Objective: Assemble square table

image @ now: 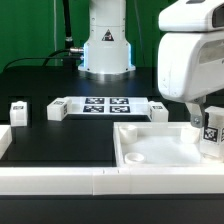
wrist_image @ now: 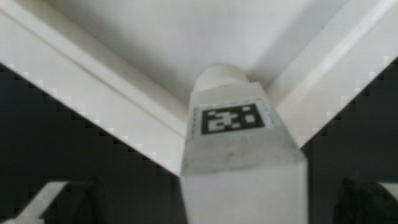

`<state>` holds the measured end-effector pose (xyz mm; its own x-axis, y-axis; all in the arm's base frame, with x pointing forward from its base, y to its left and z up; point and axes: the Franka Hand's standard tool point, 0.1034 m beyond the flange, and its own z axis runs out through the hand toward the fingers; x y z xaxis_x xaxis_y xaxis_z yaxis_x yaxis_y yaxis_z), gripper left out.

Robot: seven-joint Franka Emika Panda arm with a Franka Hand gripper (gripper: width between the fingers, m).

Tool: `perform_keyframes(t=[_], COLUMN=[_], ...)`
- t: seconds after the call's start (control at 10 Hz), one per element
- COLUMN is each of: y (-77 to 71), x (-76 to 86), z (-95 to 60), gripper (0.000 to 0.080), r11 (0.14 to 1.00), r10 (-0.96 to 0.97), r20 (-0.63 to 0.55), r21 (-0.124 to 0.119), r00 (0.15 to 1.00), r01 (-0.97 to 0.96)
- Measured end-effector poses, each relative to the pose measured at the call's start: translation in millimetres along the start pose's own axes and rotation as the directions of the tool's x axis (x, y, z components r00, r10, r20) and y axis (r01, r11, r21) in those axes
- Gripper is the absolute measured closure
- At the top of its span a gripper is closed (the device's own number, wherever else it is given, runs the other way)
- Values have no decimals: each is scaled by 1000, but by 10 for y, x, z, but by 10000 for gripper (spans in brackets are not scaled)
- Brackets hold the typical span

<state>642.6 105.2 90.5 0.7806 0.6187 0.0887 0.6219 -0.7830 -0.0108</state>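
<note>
The white square tabletop [image: 170, 150] lies upside down at the front of the exterior view's right, rim up. One white leg [image: 212, 128] with a tag stands upright at its right side. In the wrist view this leg [wrist_image: 231, 130] rises from an inner corner of the tabletop [wrist_image: 160, 50]. My gripper [image: 205, 124] hangs over that leg, open, with one fingertip [wrist_image: 43, 204] on each side and dark gaps between fingers and leg. Three more legs lie loose on the black table: one [image: 18, 112] at the left, one [image: 55, 110] beside the marker board, one [image: 160, 110] behind the tabletop.
The marker board [image: 100, 105] lies flat in the middle, in front of the robot base [image: 105, 50]. A long low white border rail [image: 60, 178] runs along the front edge and turns up at the left [image: 4, 138].
</note>
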Motion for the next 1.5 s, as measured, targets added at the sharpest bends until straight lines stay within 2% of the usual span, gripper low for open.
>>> perform_keyframes(t=[0.2, 0.3, 0.4, 0.5, 0.6, 0.8, 1.0, 1.3, 1.5], y=[-4, -7, -6, -6, -8, -12, -18, -16, -5], x=[-5, -8, -8, -9, -8, -6, -3, -9, -6], z=[7, 16, 16, 17, 17, 18, 20, 24, 27], gripper=[150, 245, 245, 446, 513, 513, 513, 512, 512], r11=[1000, 1000, 1000, 1000, 1000, 998, 972, 865, 736], r10=[0, 0, 0, 1, 25, 64, 236, 501, 677], r20=[1, 2, 2, 3, 3, 2, 0, -8, -16], r21=[1, 2, 2, 2, 2, 4, 6, 23, 40], r00=[1000, 1000, 1000, 1000, 1000, 998, 972, 865, 736], r01=[0, 0, 0, -1, -25, -64, -236, -501, -676])
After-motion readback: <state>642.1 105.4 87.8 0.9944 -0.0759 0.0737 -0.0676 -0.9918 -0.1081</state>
